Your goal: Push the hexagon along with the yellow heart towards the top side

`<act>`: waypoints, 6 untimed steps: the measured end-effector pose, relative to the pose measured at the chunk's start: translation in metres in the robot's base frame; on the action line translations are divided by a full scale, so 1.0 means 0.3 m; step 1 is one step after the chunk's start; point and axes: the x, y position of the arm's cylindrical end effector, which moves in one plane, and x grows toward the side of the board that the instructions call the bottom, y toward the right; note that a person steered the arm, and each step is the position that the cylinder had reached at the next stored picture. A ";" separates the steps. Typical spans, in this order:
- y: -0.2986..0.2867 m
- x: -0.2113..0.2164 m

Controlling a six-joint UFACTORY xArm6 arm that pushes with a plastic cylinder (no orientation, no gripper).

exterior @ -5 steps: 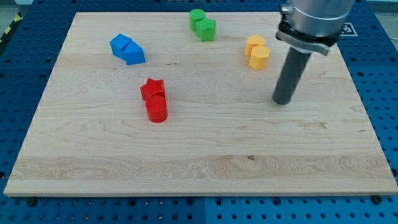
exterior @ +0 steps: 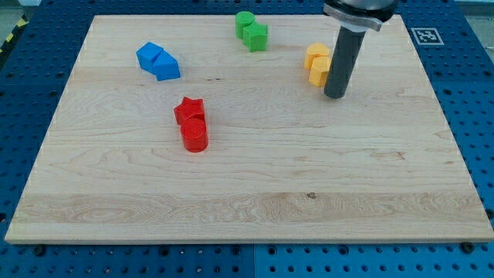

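Two yellow blocks sit together near the view's top right: the yellow heart [exterior: 314,54] above and the yellow hexagon [exterior: 317,72] just below it, touching. My rod comes down from the top right, and my tip [exterior: 334,96] rests on the board just right of and slightly below the hexagon, very close to it. The rod hides the right edge of the hexagon.
The wooden board [exterior: 247,224] lies on a blue pegboard table. A pair of green blocks [exterior: 251,32] sits at the top centre. Two blue blocks [exterior: 158,61] sit at the upper left. A red star [exterior: 189,110] with a red cylinder [exterior: 194,135] below it sits left of centre.
My tip has moved up and to the left, from open board right of the yellow blocks to right beside the hexagon. No block has visibly moved.
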 end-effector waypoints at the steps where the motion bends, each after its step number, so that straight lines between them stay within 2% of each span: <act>1: -0.016 -0.052; 3: -0.052 -0.088; 6: -0.233 -0.136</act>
